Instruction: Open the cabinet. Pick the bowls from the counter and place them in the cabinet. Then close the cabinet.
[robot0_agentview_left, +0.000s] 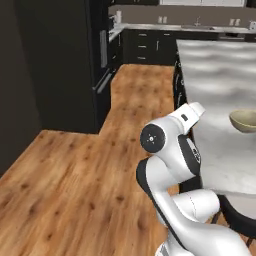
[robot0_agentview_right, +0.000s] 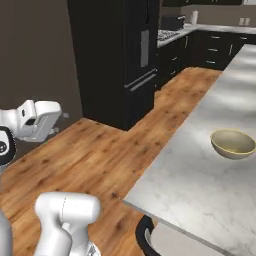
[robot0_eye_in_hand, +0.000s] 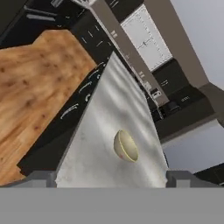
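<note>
Arm (robot0_agentview_left: 170, 165) folded compactly above the base, elbow raised, forearm angled up and forward. Wrist housing (robot0_agentview_right: 35, 120) held at mid-height, tilted. Gripper (robot0_eye_in_hand: 111, 177) spread wide, nothing between the fingers; two grey fingertips (robot0_eye_in_hand: 41, 178) set far apart at the lower edge of the hand view. Hand camera rolled relative to the room.

The surface (robot0_eye_in_hand: 100, 127) is a long grey marbled slab extending ahead of the open jaws. One pale cream bowl (robot0_eye_in_hand: 125, 146) with a yellowish rim rests directly on it, upright, ahead of the jaws and roughly centred between them. The surface stands on a wooden plank floor (robot0_agentview_left: 75, 170).
</note>
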